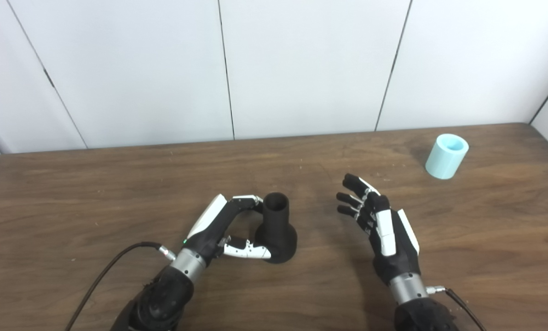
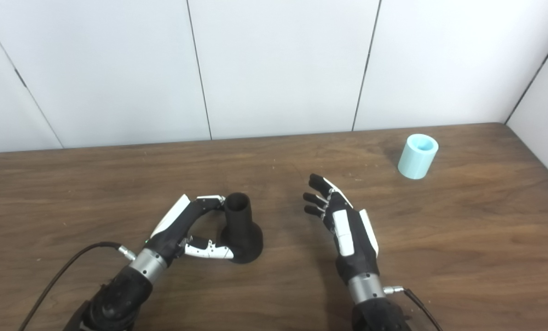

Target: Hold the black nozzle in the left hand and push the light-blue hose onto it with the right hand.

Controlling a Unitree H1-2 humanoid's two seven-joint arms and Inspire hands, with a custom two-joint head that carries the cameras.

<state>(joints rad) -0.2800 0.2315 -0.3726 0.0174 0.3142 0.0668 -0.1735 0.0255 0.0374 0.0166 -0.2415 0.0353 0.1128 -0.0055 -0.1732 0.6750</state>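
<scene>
White wall panels stood behind a brown wooden table (image 1: 117, 184), and the two robot arms came in from the near edge. On the table, the black nozzle (image 1: 277, 230) stood up straight on its wide foot, with its open round mouth facing up. The left hand (image 1: 223, 227) was curled around the nozzle from its left side, with fingers touching the thin neck up high and the thumb against the wide foot down low. It looked like it had hold of the nozzle, but the nozzle was not lifted and sat on the wood. The right hand (image 1: 379, 220) held nothing; its fingers were spread a bit and pointed away toward the far wall, and it sat to the right of the nozzle, apart from it. The light-blue hose (image 1: 447, 156) was a short, fat tube standing near the far right corner, with its hole facing up. It lay farther away and to the right of the right hand, well apart from it, and much nearer that hand than the left one. So the right hand would likely need to reach forward and to the right to get it. No words or labels could be seen on anything
</scene>
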